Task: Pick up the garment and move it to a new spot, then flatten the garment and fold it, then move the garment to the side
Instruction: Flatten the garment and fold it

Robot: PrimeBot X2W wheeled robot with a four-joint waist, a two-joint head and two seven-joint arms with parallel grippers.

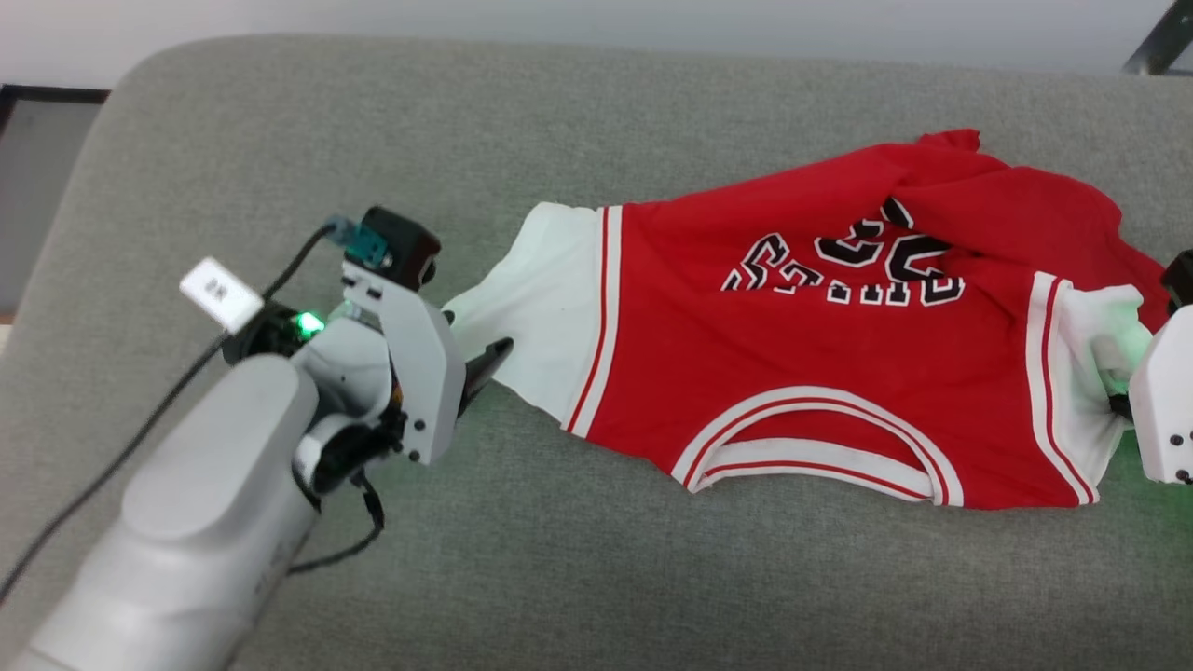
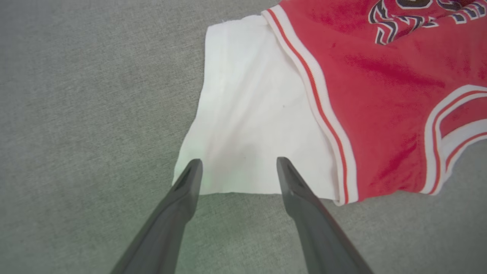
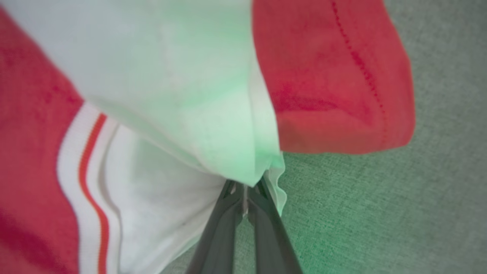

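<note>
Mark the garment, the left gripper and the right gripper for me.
garment (image 1: 671, 373): head view, red body below the lettering.
left gripper (image 2: 239, 161): left wrist view, midway between open fingertips.
right gripper (image 3: 245, 186): right wrist view, fingertips shut on white sleeve.

One red jersey-style garment (image 1: 792, 373) with white sleeves is counted, one grey fabric cushion (image 1: 559, 578), and two dark-fingered grippers: left gripper (image 2: 239, 161), right gripper (image 3: 244, 187)

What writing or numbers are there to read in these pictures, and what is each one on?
"23": the black, white-outlined number on the red jersey, upside down and creased in the head view, so read with some doubt.
Lettering next to the number: too crumpled to read.
White tag beside the left arm: marks too small to read.
</note>
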